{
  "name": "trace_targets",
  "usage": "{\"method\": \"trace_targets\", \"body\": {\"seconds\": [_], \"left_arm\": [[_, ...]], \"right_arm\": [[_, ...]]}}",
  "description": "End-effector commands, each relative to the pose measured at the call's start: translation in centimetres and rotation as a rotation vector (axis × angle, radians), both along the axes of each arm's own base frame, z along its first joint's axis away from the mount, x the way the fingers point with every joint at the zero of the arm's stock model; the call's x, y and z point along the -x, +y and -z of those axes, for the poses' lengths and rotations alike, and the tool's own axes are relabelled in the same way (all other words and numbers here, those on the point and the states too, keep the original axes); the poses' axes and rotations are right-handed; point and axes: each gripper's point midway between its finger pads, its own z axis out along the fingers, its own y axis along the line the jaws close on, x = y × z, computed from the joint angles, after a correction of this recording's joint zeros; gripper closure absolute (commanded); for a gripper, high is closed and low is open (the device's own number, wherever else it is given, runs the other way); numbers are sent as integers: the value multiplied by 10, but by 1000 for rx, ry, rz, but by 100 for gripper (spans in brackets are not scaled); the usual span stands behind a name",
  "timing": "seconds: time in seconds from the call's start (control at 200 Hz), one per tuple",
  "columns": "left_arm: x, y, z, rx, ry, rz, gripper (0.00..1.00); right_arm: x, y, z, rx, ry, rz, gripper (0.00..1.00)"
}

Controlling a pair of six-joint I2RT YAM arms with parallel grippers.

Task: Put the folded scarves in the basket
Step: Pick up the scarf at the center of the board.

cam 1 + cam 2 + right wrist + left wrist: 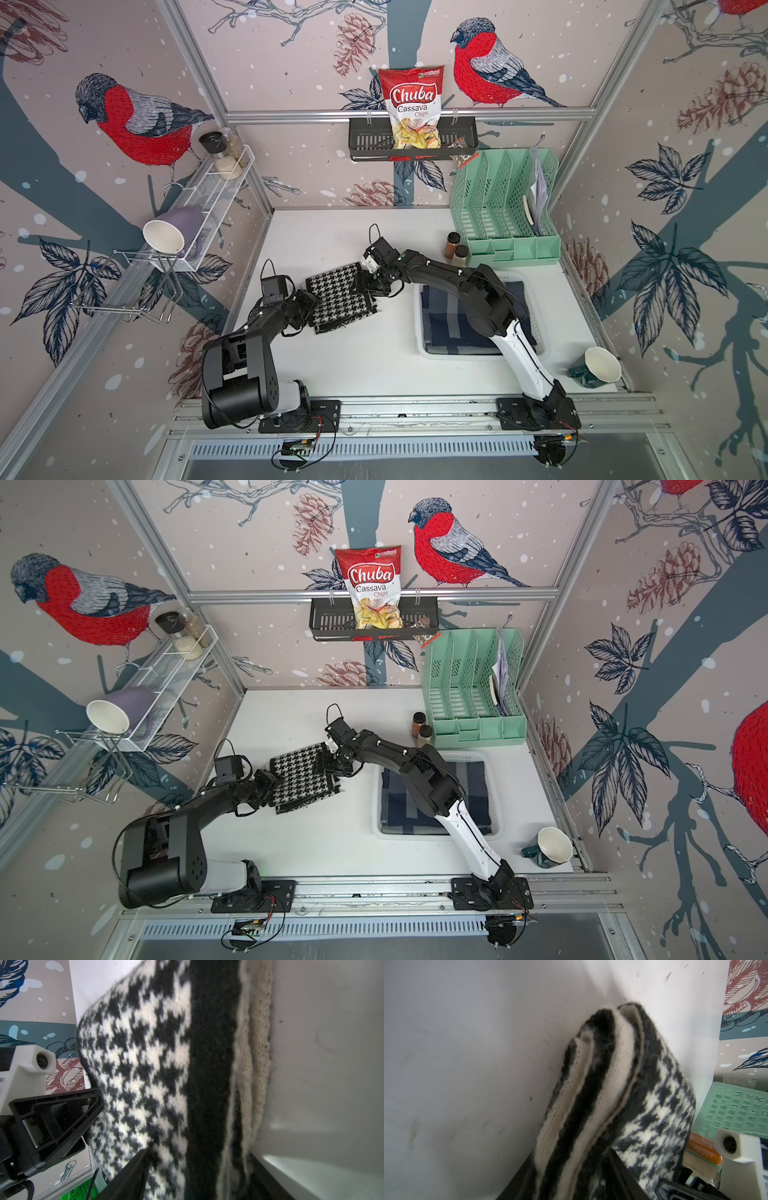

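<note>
The folded houndstooth scarf (338, 297), black and white, lies on the white desk (353, 370) left of centre in both top views, apart from the basket (418, 324) at centre right. The left hand (306, 304) is at the scarf's left edge and the right hand (366, 286) at its right edge. In the wrist views the stacked layers sit between each hand's fingers (128, 1176), jaws partway in, but whether either one pinches tight I cannot tell. There is one basket, white and perforated, with a blue plaid cloth (449, 328) inside and the right arm (478, 291) stretched across above it. A bare strip of desk runs between scarf and basket, and the whole lower middle is open. Above the basket in the frame stand two spice jars (453, 243), just beside one mint-green file organiser (498, 208). One dark green mug (594, 368) sits at the desk's lower right corner, near the basket. Bird-print walls (291, 50) close three sides.
</note>
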Motion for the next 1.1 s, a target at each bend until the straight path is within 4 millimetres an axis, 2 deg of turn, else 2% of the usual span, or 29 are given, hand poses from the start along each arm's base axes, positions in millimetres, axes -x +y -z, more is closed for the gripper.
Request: {"method": "trace_targets", "body": {"seconds": [0.0, 0.23, 0.355, 0.415, 0.505, 0.64, 0.75, 0.905, 1.09], "left_arm": [[-4, -7, -4, 52, -34, 12, 50], [-8, -17, -11, 110, -83, 29, 57], [-9, -20, -14, 126, -97, 40, 68], [-10, -22, -16, 139, -105, 45, 73], [-11, -25, -18, 153, -111, 56, 77], [-10, -29, -18, 157, -92, 76, 74], [-8, -26, -16, 138, -76, 70, 67], [-5, -25, -10, 126, -52, 71, 65], [-6, -28, -8, 145, -60, 70, 80]], "right_arm": [[6, -1, 9, 20, 39, 10, 33], [7, 1, 10, 9, 53, 21, 50], [7, 4, 8, -4, 60, 23, 60], [6, 5, 8, -6, 61, 28, 68], [5, 5, 6, -11, 62, 39, 85], [3, 7, 0, -25, 63, 53, 100], [0, 7, -4, -30, 61, 66, 100], [-1, 5, -2, -30, 75, 76, 100], [1, 4, -4, -40, 81, 76, 100]]}}
